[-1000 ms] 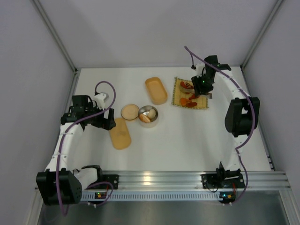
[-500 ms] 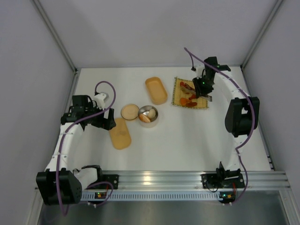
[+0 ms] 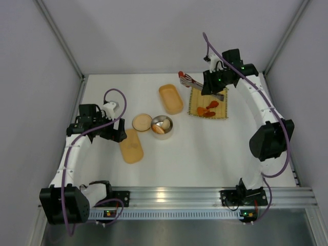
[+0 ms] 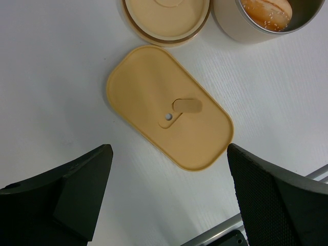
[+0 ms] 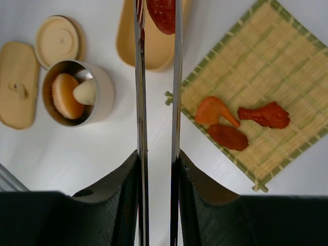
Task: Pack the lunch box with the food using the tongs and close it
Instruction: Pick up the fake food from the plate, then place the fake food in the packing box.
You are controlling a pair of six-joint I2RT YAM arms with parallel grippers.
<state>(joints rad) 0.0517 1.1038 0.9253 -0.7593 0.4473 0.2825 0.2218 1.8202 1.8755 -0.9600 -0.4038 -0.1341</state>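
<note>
My right gripper [image 3: 209, 82] [image 5: 157, 164] is shut on the slim silvery tongs [image 5: 139, 92], one arm pressed under each finger. The tongs' tips pinch a glossy red piece of food [image 5: 163, 13] [image 3: 182, 76] in the air over the far end of the open tan oval lunch box [image 5: 148, 48] [image 3: 170, 98]. On the yellow woven mat [image 5: 266, 66] [image 3: 209, 102] lie an orange piece [image 5: 214, 110], a red piece [image 5: 265, 114] and a darker one [image 5: 228, 137]. My left gripper [image 4: 169, 205] [image 3: 117, 134] hangs open above the oval lid [image 4: 169, 105] [image 3: 131, 145].
A round steel pot [image 5: 100, 89] [image 3: 162, 126] holds a bun and a pale cream ball [image 5: 86, 91]. Its round lid [image 5: 58, 41] [image 3: 142, 122] lies beside it. The enclosure's walls stand close behind the mat, and the aluminium rail [image 3: 205, 197] runs along the near edge.
My right gripper rose off the mat and swung left and back toward the lunch box, squeezing the tongs onto a red piece that now hangs in them. The left arm stayed still.
</note>
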